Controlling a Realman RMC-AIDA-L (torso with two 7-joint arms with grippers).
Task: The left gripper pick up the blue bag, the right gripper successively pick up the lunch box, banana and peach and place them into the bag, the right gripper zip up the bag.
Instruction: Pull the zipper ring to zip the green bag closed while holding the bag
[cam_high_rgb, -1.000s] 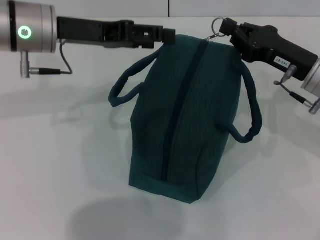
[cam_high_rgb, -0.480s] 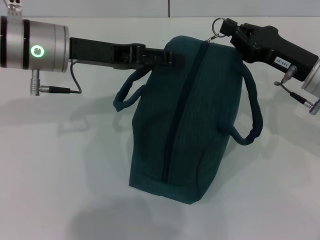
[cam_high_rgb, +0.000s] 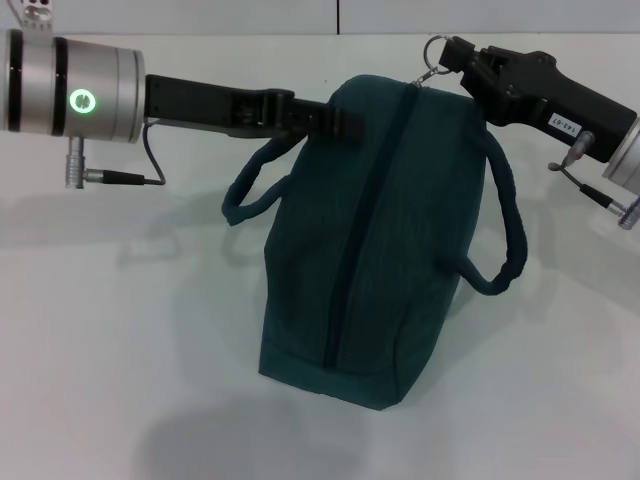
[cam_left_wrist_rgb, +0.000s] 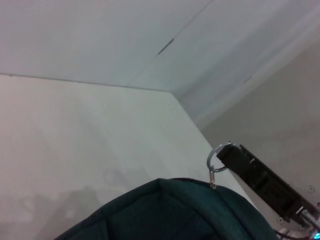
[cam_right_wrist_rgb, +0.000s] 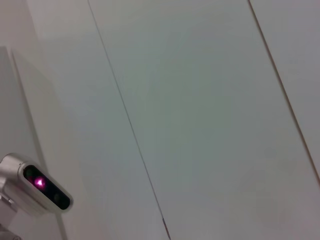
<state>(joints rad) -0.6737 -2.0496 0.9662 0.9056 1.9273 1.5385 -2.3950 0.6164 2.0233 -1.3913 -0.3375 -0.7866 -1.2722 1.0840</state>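
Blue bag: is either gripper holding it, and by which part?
The right gripper holds the blue bag by its zipper ring pull; the left gripper touches its upper left side.

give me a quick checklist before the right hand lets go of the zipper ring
1. Zipper closed along the top of the dark teal-blue fabric bag: ok, the seam looks shut from end to end in the head view.
2. Right hand on the metal zipper ring pull: ok, the ring sits at its tip at the bag's far end.
3. Left hand steadying the bag: ok, its tip is against the bag's upper left side.
4. Bag resting on the white table: ok, its base is down.
5. Lunch box, banana and peach inside: cannot tell, none is visible.
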